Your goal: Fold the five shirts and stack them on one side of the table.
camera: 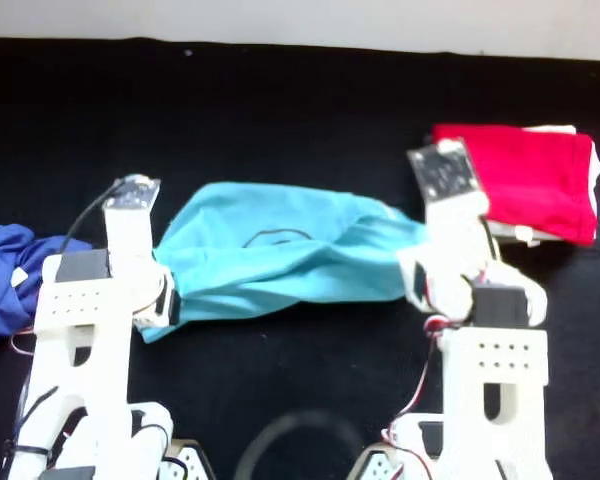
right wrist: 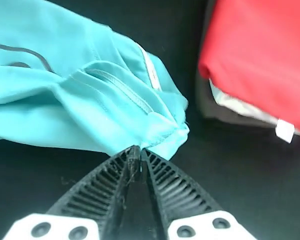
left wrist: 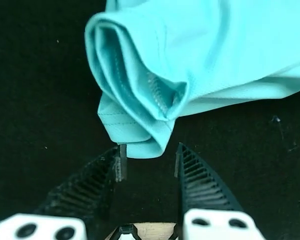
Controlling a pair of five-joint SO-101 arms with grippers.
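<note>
Mid-table: teal shirt (camera: 270, 250) bunched, an arm at each end.
Detail: left gripper (left wrist: 150, 161) is partly open, the shirt's corner just at its tips; right gripper (right wrist: 138, 156) pinches the opposite hem (jaws fully together); folded red shirt (camera: 530, 175) lies beyond, far right.

The table (camera: 280, 90) is overlooked from above, farther off, by the high camera. Opposite ends of the teal shirt (camera: 270, 250), shared by all views, are framed closely by the wrist cameras.

Robotics lab test bench.
Black-draped tabletop (camera: 280, 90), white arms (camera: 80, 320) trailing loose wires (camera: 417, 385), plain pale wall (camera: 300, 18).
</note>
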